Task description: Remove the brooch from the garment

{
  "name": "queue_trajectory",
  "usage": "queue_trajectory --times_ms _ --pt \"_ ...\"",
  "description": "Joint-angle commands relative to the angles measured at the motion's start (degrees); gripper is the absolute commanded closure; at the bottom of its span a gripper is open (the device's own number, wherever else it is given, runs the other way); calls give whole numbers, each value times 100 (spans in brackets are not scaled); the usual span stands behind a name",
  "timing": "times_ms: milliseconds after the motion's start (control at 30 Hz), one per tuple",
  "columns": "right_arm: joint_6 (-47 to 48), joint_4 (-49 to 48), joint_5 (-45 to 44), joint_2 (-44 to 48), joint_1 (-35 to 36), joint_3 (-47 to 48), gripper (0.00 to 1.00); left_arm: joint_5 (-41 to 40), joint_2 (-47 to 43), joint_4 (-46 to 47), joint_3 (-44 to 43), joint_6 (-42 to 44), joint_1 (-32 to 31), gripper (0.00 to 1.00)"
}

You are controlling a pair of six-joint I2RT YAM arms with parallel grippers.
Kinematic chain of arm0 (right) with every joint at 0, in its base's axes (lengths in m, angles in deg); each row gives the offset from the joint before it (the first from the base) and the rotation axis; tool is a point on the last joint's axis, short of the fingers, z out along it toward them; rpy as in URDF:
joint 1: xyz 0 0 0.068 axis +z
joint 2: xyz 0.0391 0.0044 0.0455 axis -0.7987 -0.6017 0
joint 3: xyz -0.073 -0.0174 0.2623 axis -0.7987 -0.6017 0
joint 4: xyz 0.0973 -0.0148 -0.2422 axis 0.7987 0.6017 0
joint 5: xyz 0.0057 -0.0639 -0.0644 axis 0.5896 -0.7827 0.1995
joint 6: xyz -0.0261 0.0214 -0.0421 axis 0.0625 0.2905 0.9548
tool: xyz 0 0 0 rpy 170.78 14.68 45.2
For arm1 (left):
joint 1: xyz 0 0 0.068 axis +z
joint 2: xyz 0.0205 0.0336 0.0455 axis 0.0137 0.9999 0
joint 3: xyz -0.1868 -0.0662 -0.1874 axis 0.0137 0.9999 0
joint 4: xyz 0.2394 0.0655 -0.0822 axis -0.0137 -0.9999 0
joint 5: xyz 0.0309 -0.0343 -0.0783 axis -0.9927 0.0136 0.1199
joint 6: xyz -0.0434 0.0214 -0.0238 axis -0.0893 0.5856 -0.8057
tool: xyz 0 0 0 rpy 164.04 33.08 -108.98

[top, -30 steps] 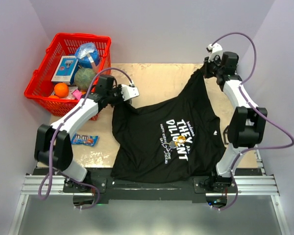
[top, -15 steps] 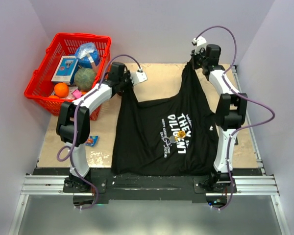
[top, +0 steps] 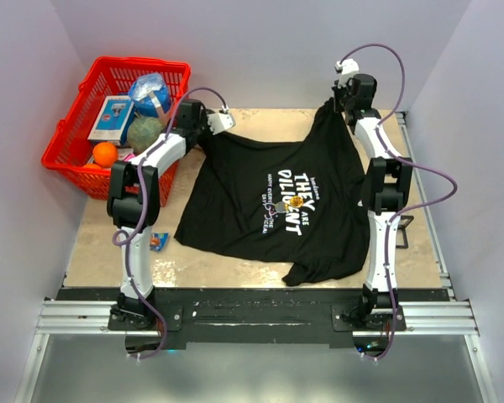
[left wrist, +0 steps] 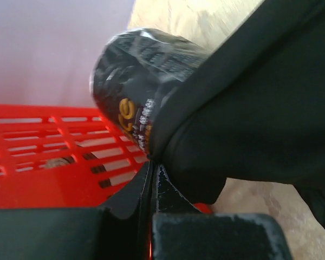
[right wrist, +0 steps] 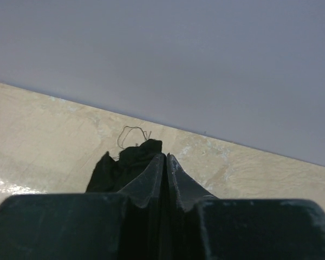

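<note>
The garment [top: 260, 210], a black T-shirt with white lettering, lies spread on the table. The brooch [top: 297, 202], small and gold, sits on the lettering at mid-chest. My left gripper [top: 203, 133] is shut on the shirt's far left corner, next to the basket. In the left wrist view the gripper [left wrist: 153, 165] is shut on black cloth [left wrist: 249, 119]. My right gripper [top: 335, 107] is shut on the shirt's far right corner at the back edge. In the right wrist view the gripper [right wrist: 166, 157] pinches bunched black cloth [right wrist: 124, 161] with a loose thread.
A red basket [top: 67, 155] at the back left holds an orange, a green ball, a blue bag and a box; its wall shows at the lower left of the left wrist view [left wrist: 38, 162]. A candy packet [top: 157, 243] lies by the left arm. A black bracket [top: 401, 231] sits at the right edge.
Both arms have stretched toward the back of the table with the shirt's corners in them. The shirt has been drawn away from the near edge and now lies flatter.
</note>
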Motion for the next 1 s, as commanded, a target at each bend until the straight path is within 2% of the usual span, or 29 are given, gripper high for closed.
queue_trajectory --times_ms 0,33,67,133,167,200,233,267,367,433,533,600,633,733,833,967 --pt "-147 -165 -162 298 10 138 81 219 -383 -125 216 -164 -162 100" --pt "-147 -112 -23 386 10 59 74 403 -549 -151 243 -261 -188 100" --pt "-147 -59 74 500 10 24 60 518 -655 -186 269 -349 -249 94" --pt "-86 64 285 939 10 -160 53 685 -979 -170 331 -578 -372 83" --pt "37 90 530 1123 19 -266 50 677 -1086 -134 383 -648 -521 69" --pt "64 82 637 1578 28 -423 49 703 -1200 -30 427 -849 -601 64" --pt "73 47 699 1817 28 -869 48 756 -1427 24 497 -973 -680 54" --pt "117 3 813 2046 28 -1143 47 809 -1534 50 541 -1192 -828 51" --pt "432 -50 1277 3030 37 -2233 47 1054 -1851 130 848 -1631 -1101 48" --pt "530 221 1603 3574 46 -2971 49 1554 -1974 -10 1129 -1930 -1181 47" --pt "967 994 2508 4024 124 -3754 50 2459 -1861 -519 1253 -2721 -1173 47" --pt "1179 1415 2816 4227 299 -4315 49 3029 -1738 -950 1306 -3275 -1164 46" --pt "1346 1496 2879 4393 361 -4510 48 3207 -1728 -1056 1428 -3425 -1155 41" --pt "1645 1751 3142 4605 713 -5152 47 3744 -1877 -970 1973 -4162 -1138 41" --pt "1673 1910 3239 4711 1091 -5496 46 3955 -2044 -723 2448 -4244 -1137 40" --pt "1191 1910 3170 4484 1285 -5584 48 3948 -1747 -1240 2423 -3893 -1137 41"
